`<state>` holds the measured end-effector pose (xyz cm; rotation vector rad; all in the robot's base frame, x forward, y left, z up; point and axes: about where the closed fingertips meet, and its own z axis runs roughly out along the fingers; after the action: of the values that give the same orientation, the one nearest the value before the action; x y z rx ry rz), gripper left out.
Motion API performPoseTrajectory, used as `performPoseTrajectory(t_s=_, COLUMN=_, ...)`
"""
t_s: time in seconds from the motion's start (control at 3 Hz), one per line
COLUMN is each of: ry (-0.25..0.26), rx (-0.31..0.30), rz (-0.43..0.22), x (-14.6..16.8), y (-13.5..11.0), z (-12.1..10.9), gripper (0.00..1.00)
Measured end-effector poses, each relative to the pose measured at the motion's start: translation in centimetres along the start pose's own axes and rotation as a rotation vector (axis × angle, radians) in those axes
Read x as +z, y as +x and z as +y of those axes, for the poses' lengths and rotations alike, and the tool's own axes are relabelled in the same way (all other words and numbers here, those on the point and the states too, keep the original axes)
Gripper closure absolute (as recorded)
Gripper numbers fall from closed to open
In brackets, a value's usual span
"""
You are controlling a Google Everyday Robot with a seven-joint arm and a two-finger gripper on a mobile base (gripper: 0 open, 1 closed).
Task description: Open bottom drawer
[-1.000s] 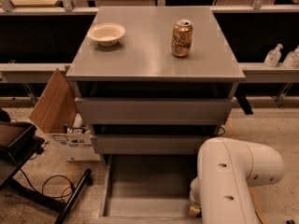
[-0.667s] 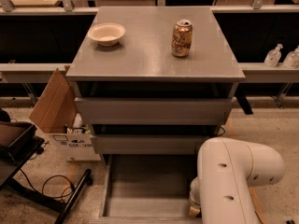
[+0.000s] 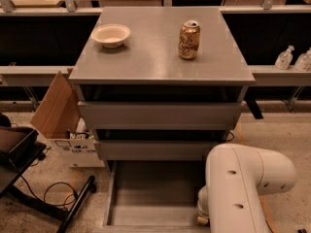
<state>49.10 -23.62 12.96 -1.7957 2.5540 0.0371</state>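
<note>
The grey cabinet (image 3: 160,57) stands in the middle of the camera view with three drawers. The bottom drawer (image 3: 154,193) is pulled out toward me, and its shallow grey tray shows open and bare. The two upper drawer fronts (image 3: 160,114) are closed. My white arm (image 3: 243,188) reaches down at the lower right, next to the drawer's right front corner. The gripper itself is mostly hidden behind the arm.
A cream bowl (image 3: 111,34) and a gold drink can (image 3: 189,40) stand on the cabinet top. An open cardboard box (image 3: 63,118) sits on the floor at the left, with a black stand and cables (image 3: 43,193). Bottles (image 3: 284,57) stand on a shelf at right.
</note>
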Motion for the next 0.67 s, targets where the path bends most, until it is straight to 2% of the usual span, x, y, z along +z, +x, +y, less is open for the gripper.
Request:
performPoseTrajectory(t_s=0.33, ry=-0.004, rx=-0.023, rz=0.001, x=-0.6, y=-0.7, z=-0.3, gripper=0.63)
performPoseTrajectory(t_s=0.67, ry=0.055, rx=-0.076, rz=0.01, x=-4.7, y=-1.3, z=-2.1, gripper=0.86)
